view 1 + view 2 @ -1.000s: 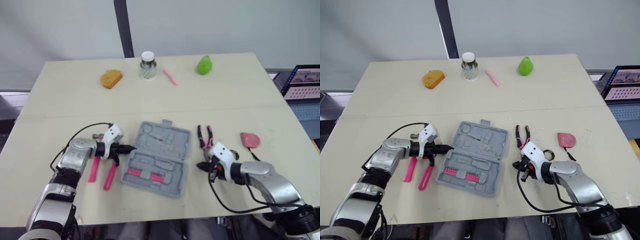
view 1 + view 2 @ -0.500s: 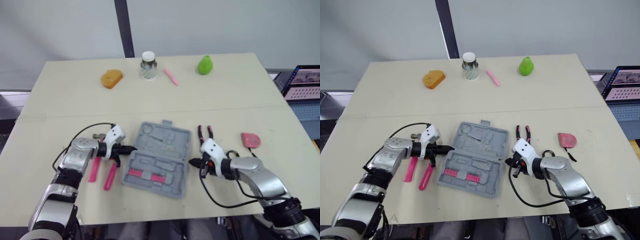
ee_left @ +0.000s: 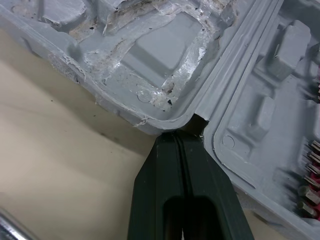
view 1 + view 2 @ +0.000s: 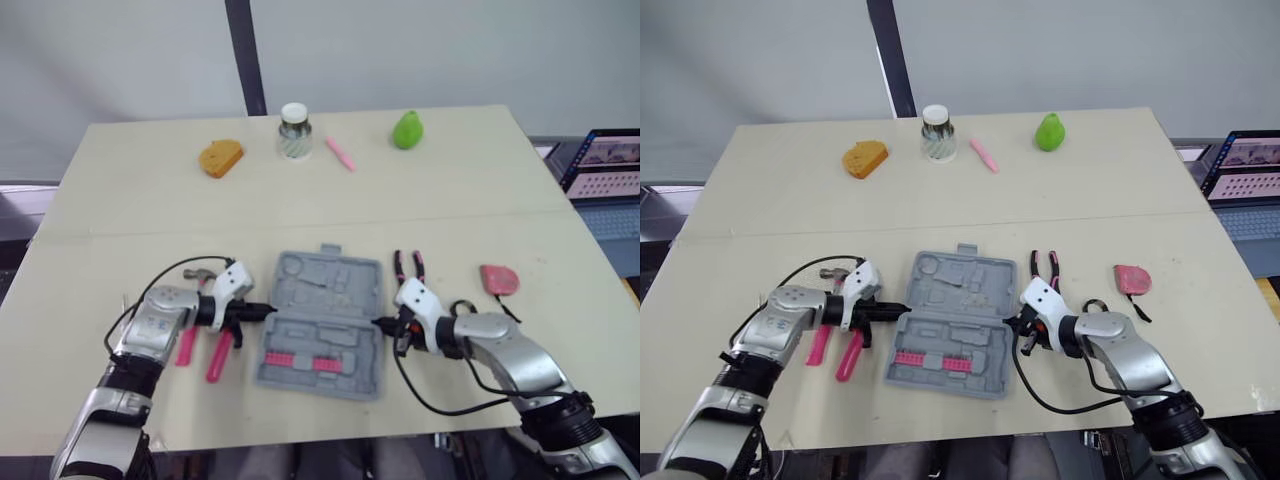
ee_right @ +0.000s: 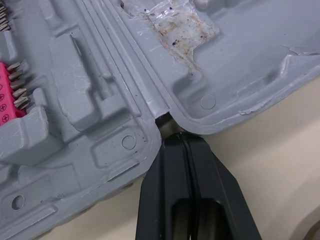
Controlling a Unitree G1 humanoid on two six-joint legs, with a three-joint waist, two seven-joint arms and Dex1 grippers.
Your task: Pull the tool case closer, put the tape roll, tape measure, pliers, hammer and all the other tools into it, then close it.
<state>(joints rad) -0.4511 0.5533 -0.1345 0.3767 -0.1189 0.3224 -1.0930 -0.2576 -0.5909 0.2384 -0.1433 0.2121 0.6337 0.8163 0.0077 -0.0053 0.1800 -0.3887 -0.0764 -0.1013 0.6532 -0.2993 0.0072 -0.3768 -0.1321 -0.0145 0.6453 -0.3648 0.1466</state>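
The grey tool case [image 4: 325, 320] lies open and flat on the table, a pink bit strip [image 4: 297, 361] in its near half. My left gripper [image 4: 262, 311] is shut, tips against the hinge notch on the case's left side [image 3: 165, 50]. My right gripper [image 4: 380, 323] is shut too, its tips at the hinge notch on the right side [image 5: 90, 100]. Pink-and-black pliers [image 4: 410, 268] lie just right of the case, the pink tape measure [image 4: 499, 278] farther right. A dark ring [image 4: 1095, 305] sits half hidden behind my right arm. Two pink-handled tools [image 4: 215, 350] lie under my left arm.
Along the far edge stand a piece of bread [image 4: 220, 158], a glass jar [image 4: 293, 130], a pink pen [image 4: 340, 153] and a green pear [image 4: 407, 130]. A laptop [image 4: 605, 165] sits beyond the table's right edge. The table's front edge is close below the case.
My right gripper moved left to the case's right hinge end. The case turned square to me and slid slightly nearer and to the right. The left gripper stayed at the left hinge end.
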